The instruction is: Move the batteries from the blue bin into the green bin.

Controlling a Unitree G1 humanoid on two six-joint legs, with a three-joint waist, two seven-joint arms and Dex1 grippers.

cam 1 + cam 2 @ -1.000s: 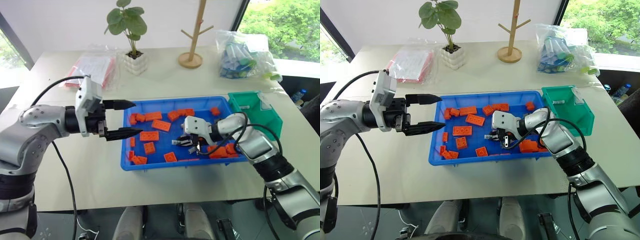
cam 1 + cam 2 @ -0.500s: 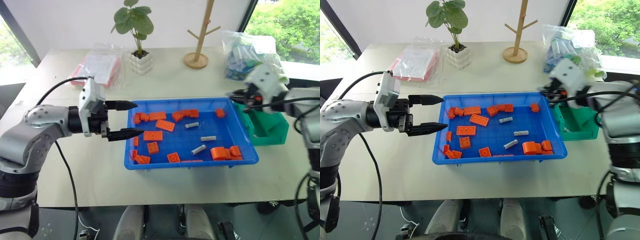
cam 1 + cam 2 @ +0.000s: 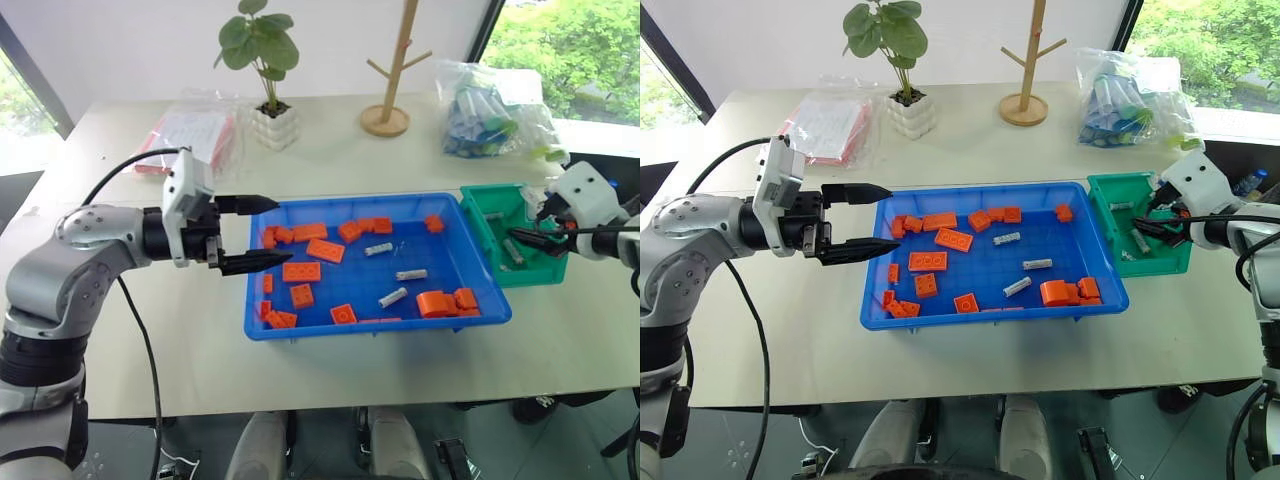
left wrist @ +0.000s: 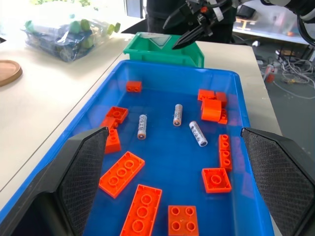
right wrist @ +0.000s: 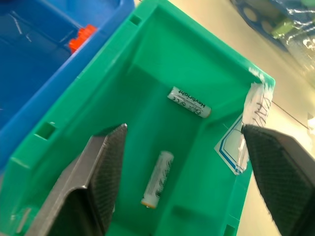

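The batteries (image 4: 177, 114) are lying in two places: three of them are resting apart from one another on the floor of the blue bin (image 3: 300, 326), in the half nearer the green bin (image 3: 1101, 187), and three more are lying on the floor of the green bin itself, one near its far wall, one nearer the middle and one partly hidden near its near left corner, not touching each other. The blue bin is sitting toward the near edge of the tabletop (image 3: 330, 150), and the green bin is standing just beside its right end, close to the right edge of the tabletop. Orange blocks (image 3: 323, 250) are lying scattered over the blue bin's floor, most of them in its left half, with a small cluster in its near right corner.

The right gripper (image 3: 537, 222) is hovering over the green bin with its two black fingers spread wide and nothing between them. The left gripper (image 3: 256, 233) is hanging just outside the left end of the blue bin, pointing across it toward the green bin, its fingers parted and empty.

Along the far edge of the tabletop a potted plant (image 3: 262, 60), a wooden stand (image 3: 386, 110) and two plastic bags (image 3: 490, 100) are sitting.
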